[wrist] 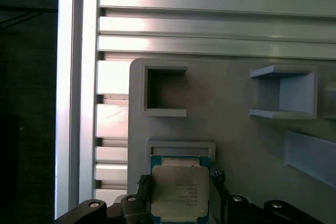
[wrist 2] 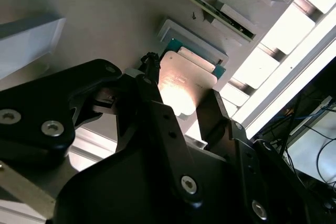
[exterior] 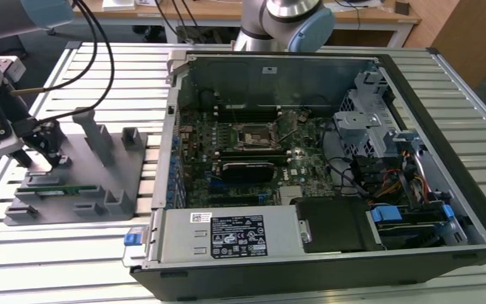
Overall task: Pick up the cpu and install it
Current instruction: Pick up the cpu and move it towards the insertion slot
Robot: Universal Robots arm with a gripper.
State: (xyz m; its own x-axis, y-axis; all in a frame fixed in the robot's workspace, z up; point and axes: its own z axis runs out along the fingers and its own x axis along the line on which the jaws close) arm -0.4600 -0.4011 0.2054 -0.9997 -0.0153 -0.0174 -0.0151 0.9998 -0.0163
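- You are at the pick-up step. The hand (exterior: 47, 161) hangs low over the grey holder plate (exterior: 99, 212) at the exterior view's left, and nothing has gone to the computer case (exterior: 311, 278) yet.
- The chip (wrist: 180, 192) lies flat on that plate with its pale metal top up. One edge is tucked against a small raised bracket (wrist: 180, 145), so I judge it is seated in its holder and not yet lifted.
- In both wrist views the hand straddles the chip, with a black part of it close at each of two opposite sides and the chip centred between them. You cannot tell whether the hand is apart with a sliver of room or already clamped on the chip, because the contact lines are hidden in shadow.
- The memory stick (exterior: 57, 189) lies on the same plate, near the hand but apart from it and toward the lower left of the exterior view. It is not involved.
- The open socket (exterior: 252, 134) sits on the board in the middle of the exterior view, well apart from the hand, with the case wall between them.
- By my judgement, the move in hand calls for a square, even hold on the chip's thin edges and a straight rise clear of the bracket. A tilted chip could catch there or slip.
- The plate rests on the slatted desk (exterior: 74, 259), beside the case.
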